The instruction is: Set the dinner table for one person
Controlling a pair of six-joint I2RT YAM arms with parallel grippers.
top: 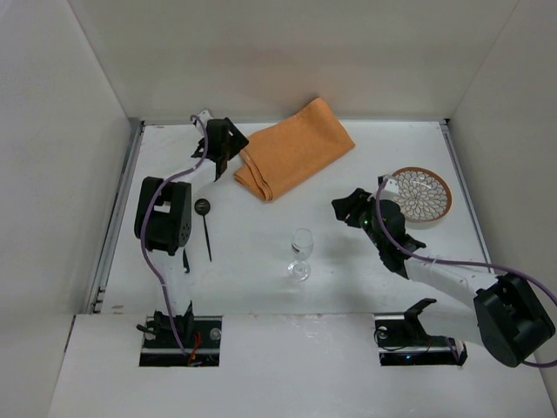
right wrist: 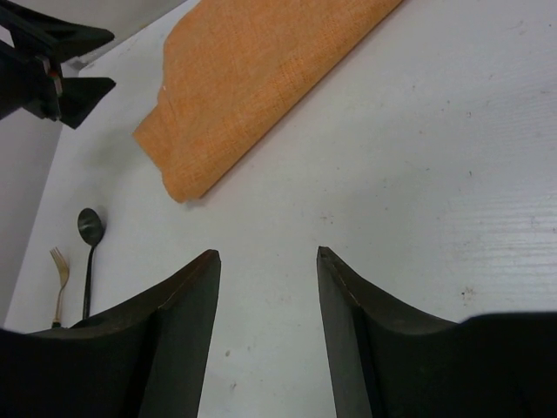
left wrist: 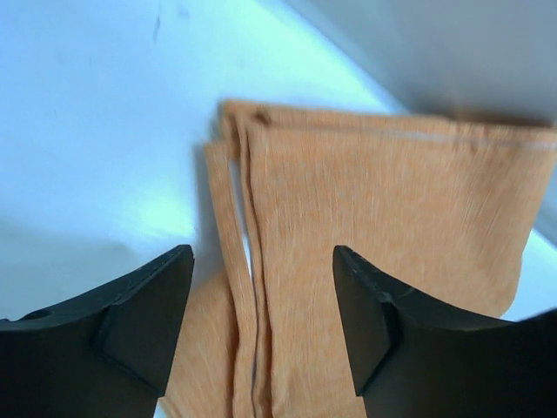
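The dinner table (top: 252, 292), a large white tabletop, looks unset to me: folded orange cloth (top: 294, 150) askew; left gripper (left wrist: 261, 261) and right gripper (right wrist: 268, 257) open, empty.

You see plain white panels on three sides: a back wall (top: 287, 52), a left wall (top: 52, 174) and a right wall (top: 513, 104). The light is soft, possibly from overhead.

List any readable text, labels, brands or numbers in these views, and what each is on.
None readable in any view.
No text on the orange cloth, wine glass, spoon, fork or table.
The plate carries a decorative pattern, not letters or numbers.
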